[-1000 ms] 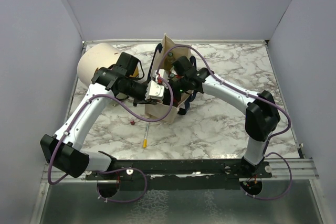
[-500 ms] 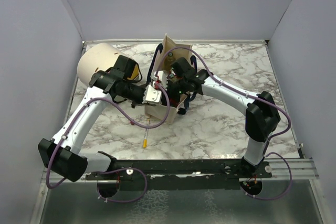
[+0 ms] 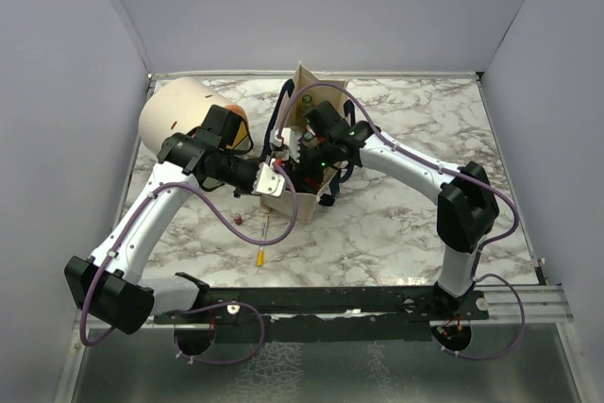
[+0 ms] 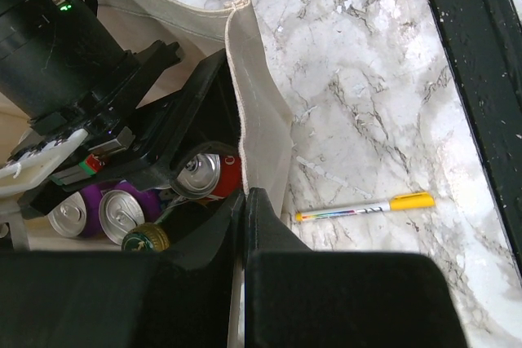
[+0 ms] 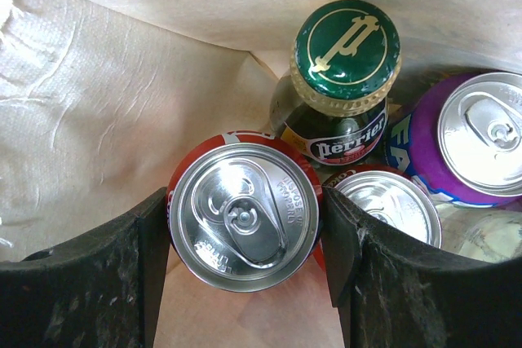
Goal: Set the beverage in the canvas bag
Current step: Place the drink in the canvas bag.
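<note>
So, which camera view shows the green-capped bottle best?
The right wrist view: the bottle stands close below the camera, cap and label clear. The left wrist view shows only its cap, small, deep in the canvas bag. The top view shows its cap too, tiny.

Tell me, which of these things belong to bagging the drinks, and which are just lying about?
Part of the job: canvas bag, its rim pinched by the left gripper; red can, held inside the bag by the right gripper; Perrier bottle and purple can, already bagged.

Just lying about: yellow-capped marker on the table beside the bag; cream drum-shaped thing, far left.
</note>
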`<state>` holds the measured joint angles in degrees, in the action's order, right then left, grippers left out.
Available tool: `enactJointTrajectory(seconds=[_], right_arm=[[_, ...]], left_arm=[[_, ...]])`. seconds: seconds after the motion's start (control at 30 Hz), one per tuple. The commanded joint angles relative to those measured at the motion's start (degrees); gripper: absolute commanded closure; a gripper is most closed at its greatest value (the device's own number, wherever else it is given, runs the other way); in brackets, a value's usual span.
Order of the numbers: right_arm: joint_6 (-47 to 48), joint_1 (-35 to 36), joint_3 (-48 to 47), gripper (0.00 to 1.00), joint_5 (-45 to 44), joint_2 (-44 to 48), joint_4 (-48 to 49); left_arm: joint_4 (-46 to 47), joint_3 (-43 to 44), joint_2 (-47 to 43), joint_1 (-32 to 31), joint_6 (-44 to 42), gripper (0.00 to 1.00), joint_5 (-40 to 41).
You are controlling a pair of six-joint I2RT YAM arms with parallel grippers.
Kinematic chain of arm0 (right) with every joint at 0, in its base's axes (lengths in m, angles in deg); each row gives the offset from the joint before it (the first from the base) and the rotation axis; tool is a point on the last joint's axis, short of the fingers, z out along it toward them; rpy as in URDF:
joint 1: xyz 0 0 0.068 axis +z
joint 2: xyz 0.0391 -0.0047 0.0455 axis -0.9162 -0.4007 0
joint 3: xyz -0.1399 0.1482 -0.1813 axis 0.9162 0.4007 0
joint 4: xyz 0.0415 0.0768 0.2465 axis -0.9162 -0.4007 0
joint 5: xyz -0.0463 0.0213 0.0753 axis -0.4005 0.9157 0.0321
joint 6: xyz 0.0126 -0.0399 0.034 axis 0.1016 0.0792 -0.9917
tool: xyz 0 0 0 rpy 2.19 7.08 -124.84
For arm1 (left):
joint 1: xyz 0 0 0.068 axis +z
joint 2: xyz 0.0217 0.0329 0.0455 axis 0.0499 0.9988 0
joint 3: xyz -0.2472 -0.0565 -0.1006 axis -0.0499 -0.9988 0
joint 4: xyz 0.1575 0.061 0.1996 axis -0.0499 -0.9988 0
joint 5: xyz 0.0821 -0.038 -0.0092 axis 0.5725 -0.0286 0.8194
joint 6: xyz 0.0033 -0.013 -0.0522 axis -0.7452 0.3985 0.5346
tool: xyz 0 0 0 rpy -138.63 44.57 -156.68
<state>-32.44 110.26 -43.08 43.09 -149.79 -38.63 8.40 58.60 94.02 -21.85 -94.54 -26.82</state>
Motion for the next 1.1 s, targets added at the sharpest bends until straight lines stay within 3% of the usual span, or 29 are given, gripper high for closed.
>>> enactJointTrajectory(seconds=[0.0, 0.4, 1.07], right_arm=[[-0.7, 0.5, -1.6, 0.42, 6.4, -2.5, -6.4], [0.4, -1.4, -5.7, 0.38, 11.2, -3.9, -9.4], [0.4, -3.3, -8.8, 0.18, 15.6, -4.4, -10.8]], left_arm=[[-4.6, -0.6, -0.5, 0.0, -1.0, 1.0, -3.2], [-4.4, 0.3, 0.5, 0.0, -1.2, 1.0, -2.5], [-3.7, 1.8, 1.8, 0.0, -1.6, 1.0, -2.5]])
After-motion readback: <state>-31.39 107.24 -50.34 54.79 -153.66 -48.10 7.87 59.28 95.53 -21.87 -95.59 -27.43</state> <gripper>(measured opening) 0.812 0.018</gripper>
